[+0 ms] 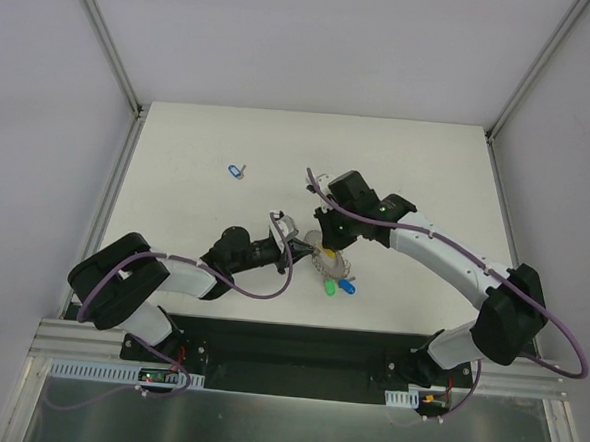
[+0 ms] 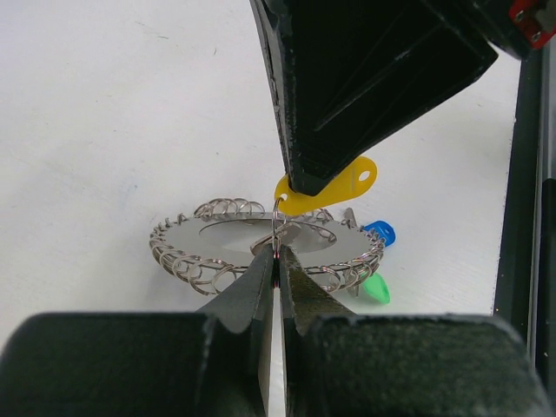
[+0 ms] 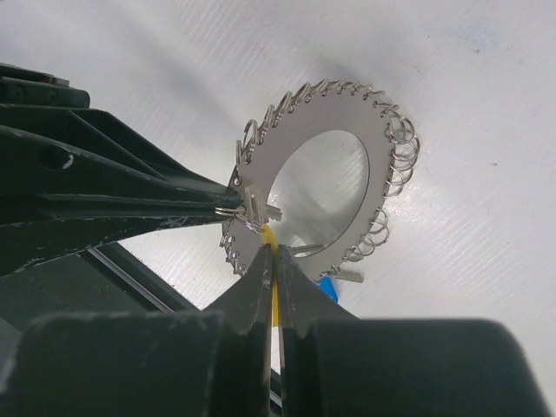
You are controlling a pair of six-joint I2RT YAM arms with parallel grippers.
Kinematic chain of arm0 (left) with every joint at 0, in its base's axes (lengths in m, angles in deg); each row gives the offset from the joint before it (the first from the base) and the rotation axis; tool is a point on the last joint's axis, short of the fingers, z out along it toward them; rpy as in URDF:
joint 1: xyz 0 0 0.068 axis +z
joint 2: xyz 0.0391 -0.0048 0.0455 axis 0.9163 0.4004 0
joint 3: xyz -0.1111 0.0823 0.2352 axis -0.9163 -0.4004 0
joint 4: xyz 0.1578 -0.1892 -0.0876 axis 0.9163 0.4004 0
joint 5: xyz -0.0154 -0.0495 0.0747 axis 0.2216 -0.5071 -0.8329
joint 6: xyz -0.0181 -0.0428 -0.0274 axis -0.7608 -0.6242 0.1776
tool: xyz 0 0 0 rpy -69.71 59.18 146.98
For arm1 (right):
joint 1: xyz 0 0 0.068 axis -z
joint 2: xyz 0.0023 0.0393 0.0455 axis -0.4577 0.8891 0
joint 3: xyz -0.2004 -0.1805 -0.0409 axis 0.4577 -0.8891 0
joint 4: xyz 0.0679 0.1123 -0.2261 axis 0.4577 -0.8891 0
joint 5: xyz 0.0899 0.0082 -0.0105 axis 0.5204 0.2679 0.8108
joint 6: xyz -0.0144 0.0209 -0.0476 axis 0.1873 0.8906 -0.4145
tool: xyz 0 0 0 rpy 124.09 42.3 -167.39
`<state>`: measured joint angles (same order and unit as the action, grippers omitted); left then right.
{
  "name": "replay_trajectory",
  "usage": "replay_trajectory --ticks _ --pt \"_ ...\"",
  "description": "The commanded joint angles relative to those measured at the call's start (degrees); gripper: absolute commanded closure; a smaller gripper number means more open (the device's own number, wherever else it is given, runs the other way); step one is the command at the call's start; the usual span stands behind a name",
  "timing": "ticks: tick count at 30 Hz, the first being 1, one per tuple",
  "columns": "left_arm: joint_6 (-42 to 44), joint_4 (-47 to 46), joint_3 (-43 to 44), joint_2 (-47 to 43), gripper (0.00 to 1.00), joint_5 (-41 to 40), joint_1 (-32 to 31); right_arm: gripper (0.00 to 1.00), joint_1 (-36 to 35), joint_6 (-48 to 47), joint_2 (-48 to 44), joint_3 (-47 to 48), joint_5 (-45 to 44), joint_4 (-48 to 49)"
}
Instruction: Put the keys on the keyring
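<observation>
The keyring (image 2: 187,233) is held above the tabletop (image 2: 104,104) between both end effectors. The left end effector (image 2: 276,261) is clamped on a wire loop at the keyring's rim. The right end effector (image 3: 274,261) grips the yellow key (image 2: 334,187) just above that spot. A green key (image 2: 375,288) and a blue key (image 2: 380,232) sit at its edge.

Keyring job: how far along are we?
Partway, apparently: green key and blue key hang on the keyring. In hand: right claw pinches the yellow key, left claw a rim loop. Left: threading it, plus the loose blue key lying apart.
</observation>
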<state>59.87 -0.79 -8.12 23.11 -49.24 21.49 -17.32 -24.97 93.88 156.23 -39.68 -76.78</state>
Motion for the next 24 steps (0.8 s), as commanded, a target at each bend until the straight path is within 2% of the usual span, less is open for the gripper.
replay_trajectory --ticks 1,14,24 --pt "-2.1 2.7 -0.7 -3.6 1.00 -1.6 0.6 0.99 2.4 -1.2 -2.8 -1.8 -4.9 0.4" --pt "-5.9 -3.9 0.4 -6.8 1.00 0.3 0.5 0.99 2.6 0.4 1.9 -5.0 2.5 3.4" --pt "-3.9 -3.4 0.1 -11.1 1.00 -0.8 0.4 0.99 4.1 1.1 4.2 -6.0 5.9 4.9"
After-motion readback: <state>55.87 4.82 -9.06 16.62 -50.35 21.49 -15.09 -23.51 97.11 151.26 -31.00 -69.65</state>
